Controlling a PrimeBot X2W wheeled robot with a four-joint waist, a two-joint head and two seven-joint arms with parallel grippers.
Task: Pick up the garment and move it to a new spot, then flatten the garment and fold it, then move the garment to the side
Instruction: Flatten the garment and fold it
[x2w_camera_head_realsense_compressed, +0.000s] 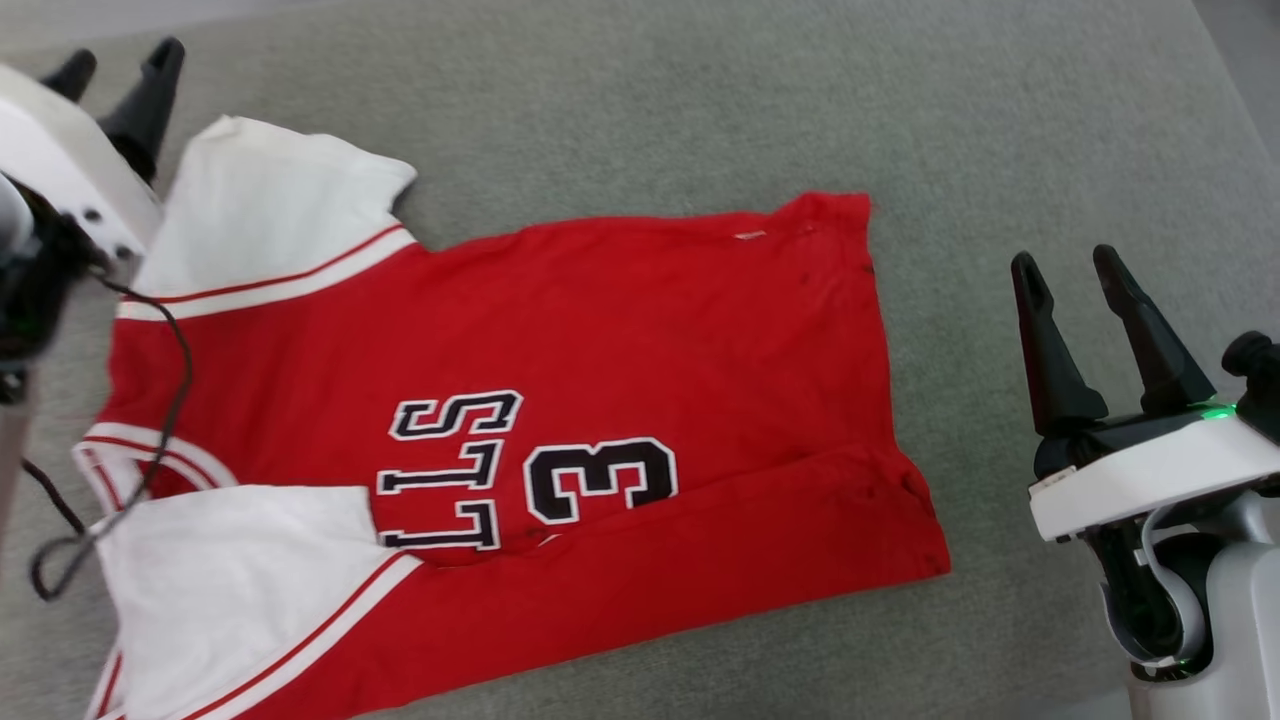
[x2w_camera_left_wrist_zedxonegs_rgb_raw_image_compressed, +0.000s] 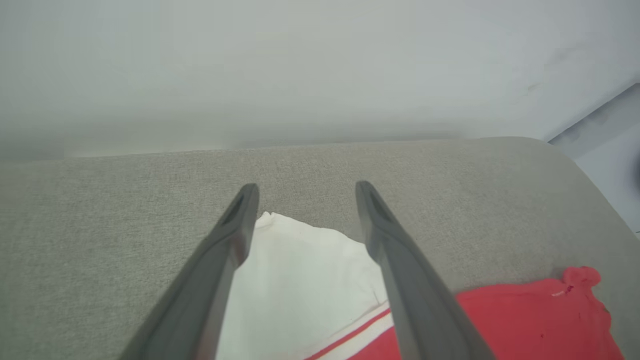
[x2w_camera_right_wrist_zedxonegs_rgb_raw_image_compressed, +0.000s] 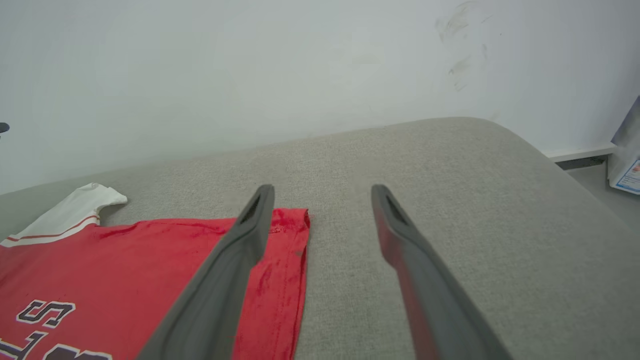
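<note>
Jersey (x2w_camera_head_realsense_compressed: 600, 330) flat on grey cushion (x2w_camera_head_realsense_compressed: 1000, 120), toward left edge, near side apparently folded in; further folds, side move pending. Left gripper (x2w_camera_head_realsense_compressed: 122, 58), right gripper (x2w_camera_head_realsense_compressed: 1065, 262) open, empty

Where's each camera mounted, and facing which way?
Head: from the head, down at the garment on the grey cushion; left gripper and right gripper, both open, show.
Left wrist: along its fingers toward the wall, over a white sleeve.
Right wrist: along its fingers, over the garment's hem.
Both wrist views share that sleeve and the hem corner.
</note>
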